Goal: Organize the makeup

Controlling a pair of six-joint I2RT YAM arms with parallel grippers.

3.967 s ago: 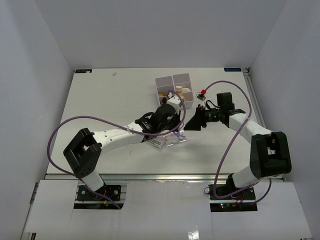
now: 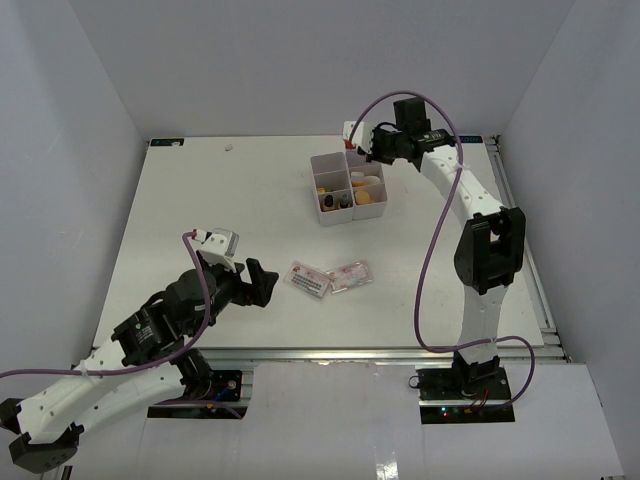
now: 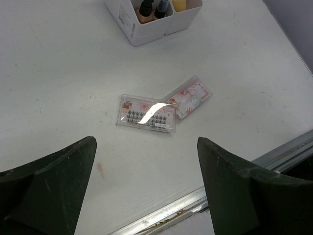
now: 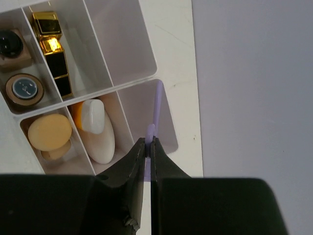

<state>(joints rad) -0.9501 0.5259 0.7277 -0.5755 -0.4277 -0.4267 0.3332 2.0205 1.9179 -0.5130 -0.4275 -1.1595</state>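
The white four-compartment box (image 2: 330, 163) stands at the back of the table, near the middle. My right gripper (image 4: 149, 142) is shut on the thin purple tool (image 4: 158, 105), whose tip hangs over the box's (image 4: 151, 76) outer compartment. The neighbouring compartment holds a white oval piece (image 4: 100, 139) and a yellow-orange tube (image 4: 76, 115), the next one over tan-orange sponges. Two flat clear packets (image 2: 308, 280) (image 2: 350, 275) lie overlapping near the table's front. My left gripper (image 2: 260, 285) is open, pulled back left of them. In the left wrist view the packets (image 3: 146, 113) (image 3: 188, 97) lie beyond the gripper (image 3: 145, 144).
Gold-capped sticks (image 4: 49, 39) and dark-capped bottles (image 4: 22, 88) fill the box's other compartments. The back wall (image 4: 254, 73) rises just behind the box. The table's metal front rail (image 3: 195, 200) runs close below my left fingers.
My left arm has drawn back from over the packets toward the near left, its jaws wide. My right arm has swung from mid-table up to the box's far side.
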